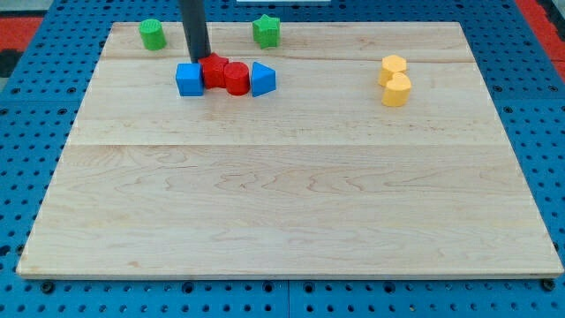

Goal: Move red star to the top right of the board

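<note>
The red star (214,70) lies near the view's top left of the wooden board (282,194), in a row of touching blocks. A blue cube (189,79) is at its left. A red cylinder (236,79) is at its right, and a blue triangular block (262,79) follows. My tip (201,58) comes down from the view's top and ends at the star's upper left edge, just above the blue cube's right corner. It looks to touch the star.
A green cylinder (153,34) stands at the board's top left. A green star (267,31) stands at top centre. Two yellow blocks, one above (394,66) and one below (396,90), touch each other at the upper right.
</note>
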Robot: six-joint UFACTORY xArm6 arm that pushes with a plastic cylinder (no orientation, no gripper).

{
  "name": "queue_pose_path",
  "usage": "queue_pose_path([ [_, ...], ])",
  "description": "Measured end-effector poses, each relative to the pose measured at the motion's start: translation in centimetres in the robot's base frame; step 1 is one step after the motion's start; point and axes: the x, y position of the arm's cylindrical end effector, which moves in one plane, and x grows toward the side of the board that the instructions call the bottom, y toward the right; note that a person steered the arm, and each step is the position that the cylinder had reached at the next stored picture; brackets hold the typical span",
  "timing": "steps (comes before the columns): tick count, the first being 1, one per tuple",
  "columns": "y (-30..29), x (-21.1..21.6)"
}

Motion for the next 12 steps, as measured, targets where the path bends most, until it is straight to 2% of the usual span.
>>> queue_pose_path([
  [3,-2.3,6.1],
  [4,-0.7,6.6],
  [6,1.1,1.9],
  [10,2.6,-0.7],
  [11,8.0,-1.2],
  [12,6.8,-1.4],
])
